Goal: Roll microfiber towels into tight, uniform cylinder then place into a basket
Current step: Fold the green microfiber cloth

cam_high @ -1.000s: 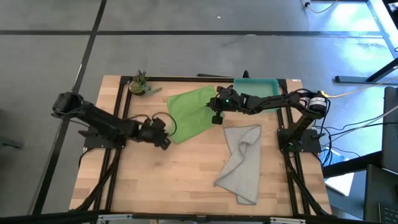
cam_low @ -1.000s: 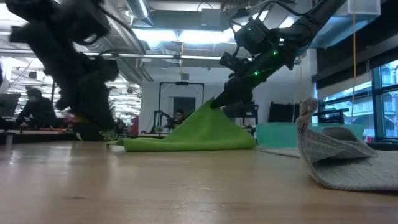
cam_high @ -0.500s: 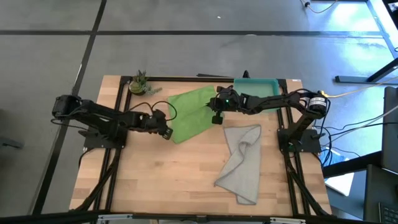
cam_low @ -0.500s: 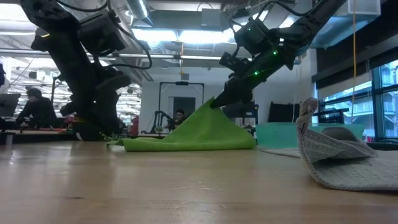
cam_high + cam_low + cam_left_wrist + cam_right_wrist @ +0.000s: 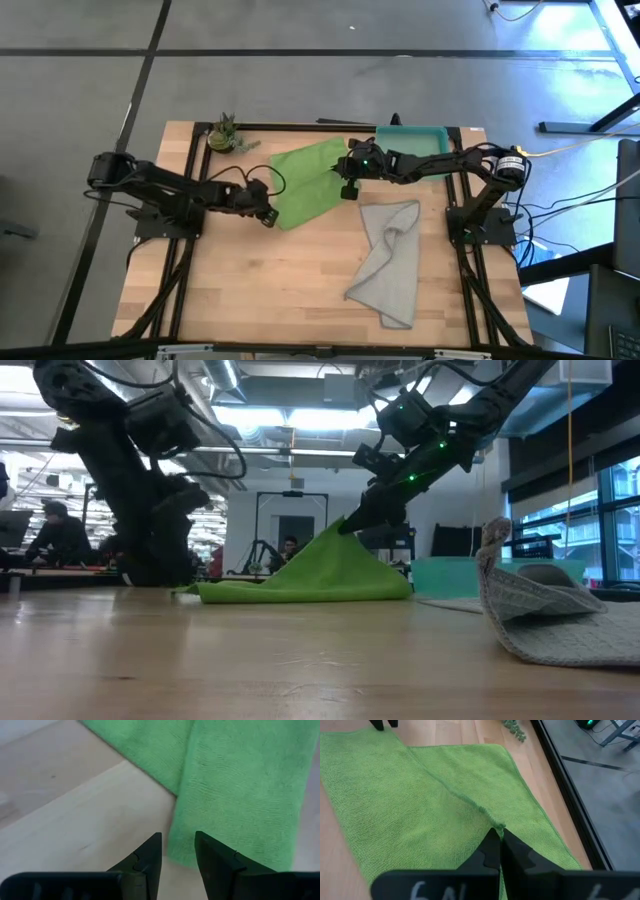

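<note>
The lime green towel (image 5: 308, 180) lies spread at the table's far middle, raised to a peak on its right side (image 5: 345, 528). My right gripper (image 5: 346, 187) is shut on that peak. My left gripper (image 5: 266, 213) is low at the towel's near left corner (image 5: 182, 852). Its fingers are open a narrow gap, with the corner just ahead of them. The light grey towel (image 5: 390, 262) lies crumpled on the table's right half, one fold standing up (image 5: 495, 550). The teal basket (image 5: 420, 137) stands at the far right. My right gripper pinches a small raised fold of the green towel (image 5: 496, 826) between its two shut fingers, on the towel's right side. The fingers slant down from the table's right. The towel rises like a tent to the pinch (image 5: 347, 526), and the rest lies on the table.
A small potted plant (image 5: 224, 134) stands at the far left corner. A black frame runs along the table's edges (image 5: 300, 125). Bare wood lies in the near left half (image 5: 250, 290). People and equipment show in the room beyond the table (image 5: 55, 530).
My left gripper has gone toward the table's far edge and the green towel's near left corner, and the arm has come lower. The green towel stays tented.
</note>
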Action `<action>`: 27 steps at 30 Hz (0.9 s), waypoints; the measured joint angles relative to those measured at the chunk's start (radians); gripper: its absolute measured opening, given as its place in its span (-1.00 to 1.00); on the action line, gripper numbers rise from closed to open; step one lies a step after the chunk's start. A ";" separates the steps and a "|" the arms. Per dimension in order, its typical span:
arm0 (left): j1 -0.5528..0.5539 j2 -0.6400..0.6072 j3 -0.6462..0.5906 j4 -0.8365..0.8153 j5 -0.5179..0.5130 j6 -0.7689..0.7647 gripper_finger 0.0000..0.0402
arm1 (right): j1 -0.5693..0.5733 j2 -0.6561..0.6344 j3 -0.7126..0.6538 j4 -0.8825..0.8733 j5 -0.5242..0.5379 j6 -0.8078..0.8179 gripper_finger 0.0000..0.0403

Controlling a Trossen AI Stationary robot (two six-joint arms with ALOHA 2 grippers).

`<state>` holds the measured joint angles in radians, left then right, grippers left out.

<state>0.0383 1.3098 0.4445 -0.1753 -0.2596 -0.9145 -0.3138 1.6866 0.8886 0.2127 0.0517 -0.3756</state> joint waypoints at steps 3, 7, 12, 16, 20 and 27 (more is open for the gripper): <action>0.000 0.041 0.000 0.025 -0.001 0.030 -0.44 | 0.000 0.000 0.000 0.000 0.000 0.000 -0.98; -0.001 0.086 0.004 0.053 -0.010 0.031 -0.44 | 0.000 0.000 0.000 0.000 0.000 0.000 -0.98; 0.001 0.085 0.003 0.082 0.008 0.110 -0.46 | 0.000 0.000 0.000 0.000 0.000 0.001 -0.98; 0.001 0.061 0.000 0.076 0.037 0.154 -0.66 | 0.000 0.000 0.000 0.000 0.001 0.000 -0.98; 0.001 0.035 -0.002 0.073 0.047 0.166 -0.95 | 0.000 -0.009 0.000 0.000 0.032 -0.002 -0.98; 0.006 -0.029 -0.002 0.067 0.002 0.213 -0.99 | 0.000 -0.030 -0.001 0.010 0.052 -0.003 -0.98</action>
<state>0.0445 1.2806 0.4429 -0.1078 -0.2579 -0.7011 -0.3141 1.6569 0.8875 0.2224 0.1035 -0.3786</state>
